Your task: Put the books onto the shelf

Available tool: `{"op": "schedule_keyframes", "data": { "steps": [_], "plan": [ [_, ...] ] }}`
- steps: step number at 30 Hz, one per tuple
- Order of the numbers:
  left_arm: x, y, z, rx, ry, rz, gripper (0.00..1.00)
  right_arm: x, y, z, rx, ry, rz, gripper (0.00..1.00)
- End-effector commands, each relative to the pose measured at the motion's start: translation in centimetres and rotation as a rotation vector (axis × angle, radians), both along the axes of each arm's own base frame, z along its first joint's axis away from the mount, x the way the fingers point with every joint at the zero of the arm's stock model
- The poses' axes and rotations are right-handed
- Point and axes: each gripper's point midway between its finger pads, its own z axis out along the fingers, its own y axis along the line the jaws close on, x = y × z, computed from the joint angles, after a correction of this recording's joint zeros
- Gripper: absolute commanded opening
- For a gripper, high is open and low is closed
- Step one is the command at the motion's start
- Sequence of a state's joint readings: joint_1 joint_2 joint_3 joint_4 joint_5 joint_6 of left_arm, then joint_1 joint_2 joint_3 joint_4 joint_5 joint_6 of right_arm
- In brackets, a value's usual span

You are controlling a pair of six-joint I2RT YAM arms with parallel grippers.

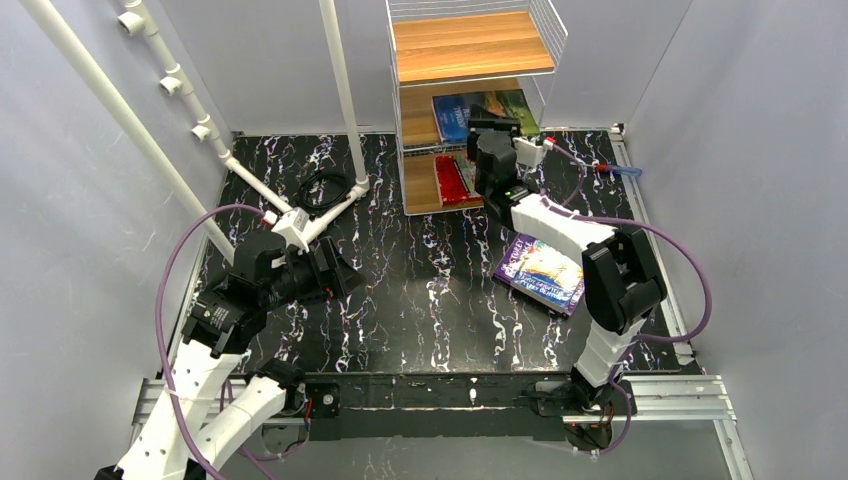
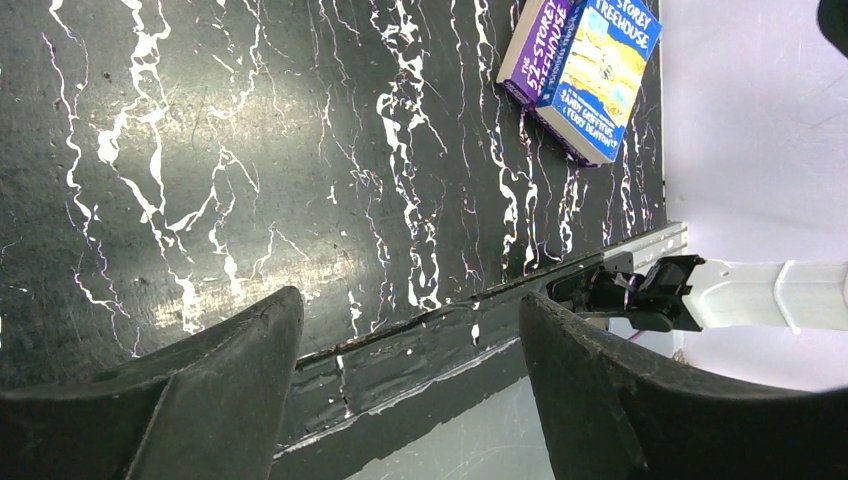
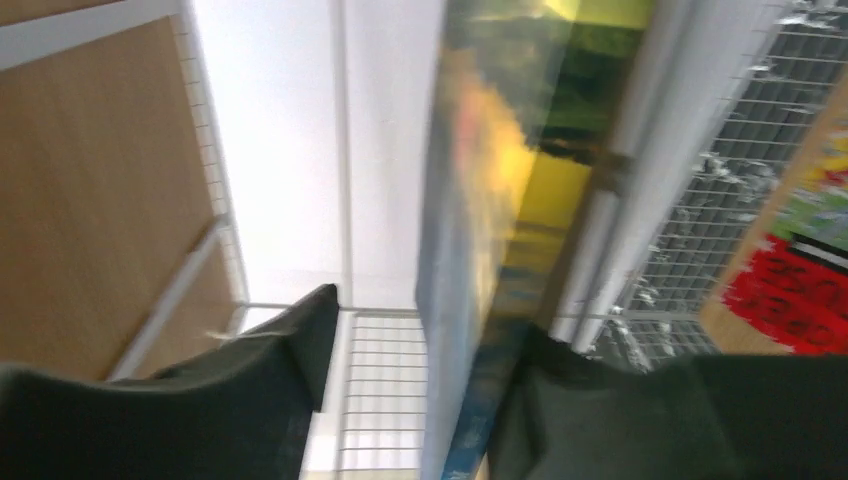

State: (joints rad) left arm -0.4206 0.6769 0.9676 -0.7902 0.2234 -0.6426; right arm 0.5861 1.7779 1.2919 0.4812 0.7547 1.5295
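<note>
Wood-board shelf (image 1: 470, 45), just one. We judge the Animal Farm book (image 1: 487, 105) is being released on its middle board. Right gripper (image 1: 493, 128) has its jaws parted around it, one finger clear. Left gripper (image 2: 410, 300) gapes empty, well off the shelf. We count four books: red book (image 1: 455, 180) on the lower board, purple book (image 2: 535, 50) and blue cartoon book (image 2: 610, 60) stacked before the shelf. Next: back out and fetch the stack.

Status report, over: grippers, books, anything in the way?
Left gripper open, empty. Right gripper open at landscape book on shelf. Two books on table. Nothing seen blocking.
</note>
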Motion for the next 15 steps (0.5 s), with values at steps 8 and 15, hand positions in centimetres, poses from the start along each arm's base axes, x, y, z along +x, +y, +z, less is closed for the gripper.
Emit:
{"op": "schedule_keyframes", "data": {
  "steps": [8,15],
  "plan": [
    [-0.2,0.3,-0.7,0.019,0.014,0.002,0.77,-0.2,0.7,2.2,0.052,0.137,0.094,0.99],
    [-0.1,0.1,-0.7,0.009,0.016,-0.001,0.77,-1.3,0.0,1.3,0.040,0.197,0.086,0.99]
  ]
}}
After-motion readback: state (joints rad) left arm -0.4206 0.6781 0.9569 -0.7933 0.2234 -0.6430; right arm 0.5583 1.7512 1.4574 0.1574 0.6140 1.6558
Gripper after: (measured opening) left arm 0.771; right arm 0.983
